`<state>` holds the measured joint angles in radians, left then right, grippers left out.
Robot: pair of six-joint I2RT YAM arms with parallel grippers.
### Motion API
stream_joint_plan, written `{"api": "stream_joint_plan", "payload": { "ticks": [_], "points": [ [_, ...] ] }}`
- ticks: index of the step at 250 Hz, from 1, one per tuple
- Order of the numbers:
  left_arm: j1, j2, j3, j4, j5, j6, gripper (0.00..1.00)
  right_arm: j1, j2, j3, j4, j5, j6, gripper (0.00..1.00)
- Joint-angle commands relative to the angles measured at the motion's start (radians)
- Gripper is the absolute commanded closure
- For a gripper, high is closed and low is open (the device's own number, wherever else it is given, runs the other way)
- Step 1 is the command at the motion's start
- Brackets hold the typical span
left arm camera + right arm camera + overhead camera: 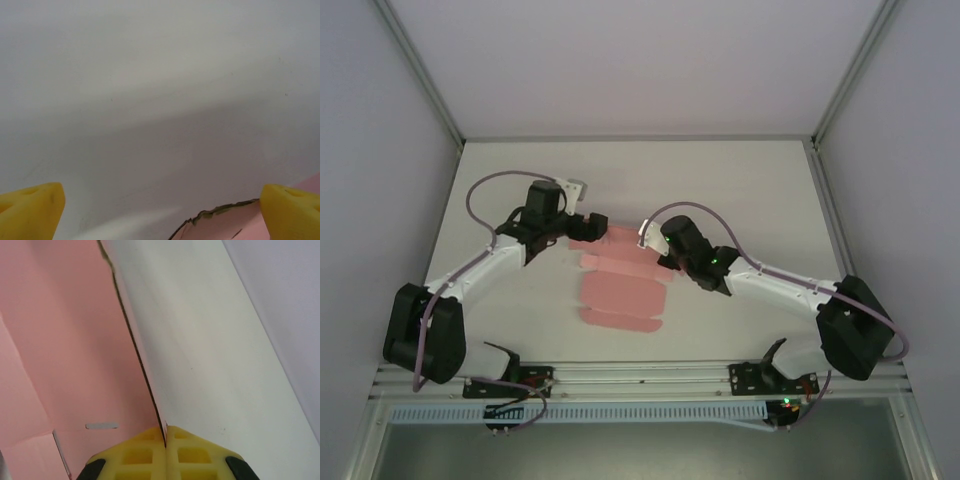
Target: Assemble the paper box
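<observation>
The paper box is a flat pink cut-out sheet with flaps and creases, lying mid-table. My right gripper is at its right side. In the right wrist view the right gripper is shut on a thin raised edge of the pink paper box, near a small slot. At the sheet's far left corner sits my left gripper. Its wrist view shows the left gripper open, yellow fingertips wide apart, nothing between them. A corner of the pink paper box lies by its right finger.
The white table is enclosed by pale walls on the left, right and back. A metal rail with both arm bases runs along the near edge. Bare table lies behind and to either side of the sheet.
</observation>
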<state>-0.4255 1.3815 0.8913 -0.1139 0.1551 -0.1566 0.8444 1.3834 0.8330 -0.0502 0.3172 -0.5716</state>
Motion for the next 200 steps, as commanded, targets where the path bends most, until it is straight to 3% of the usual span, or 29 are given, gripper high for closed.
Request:
{"api": "stream_joint_plan", "payload": {
  "ticks": [1,37,73,131,173,200],
  "points": [
    [-0.048,-0.03,-0.032,0.088,-0.001,-0.037,0.0,0.013,0.001,0.03,0.096,-0.079,0.064,1.0],
    [-0.088,-0.055,-0.093,0.21,-0.143,-0.142,0.0,0.014,0.003,0.038,0.081,-0.144,0.12,1.0],
    [-0.099,-0.08,-0.165,0.35,-0.159,-0.234,0.0,0.024,-0.001,0.014,0.098,-0.155,0.152,1.0],
    [-0.091,-0.146,-0.138,0.193,-0.286,-0.198,0.0,0.026,-0.033,-0.015,0.09,-0.015,0.113,1.0],
    [-0.003,-0.277,-0.178,0.114,-0.24,-0.242,0.0,0.023,-0.059,-0.043,0.088,0.065,0.131,1.0],
    [0.076,-0.349,-0.238,0.123,-0.099,-0.264,0.0,0.015,-0.068,-0.054,0.083,0.052,0.153,1.0]
  ]
}}
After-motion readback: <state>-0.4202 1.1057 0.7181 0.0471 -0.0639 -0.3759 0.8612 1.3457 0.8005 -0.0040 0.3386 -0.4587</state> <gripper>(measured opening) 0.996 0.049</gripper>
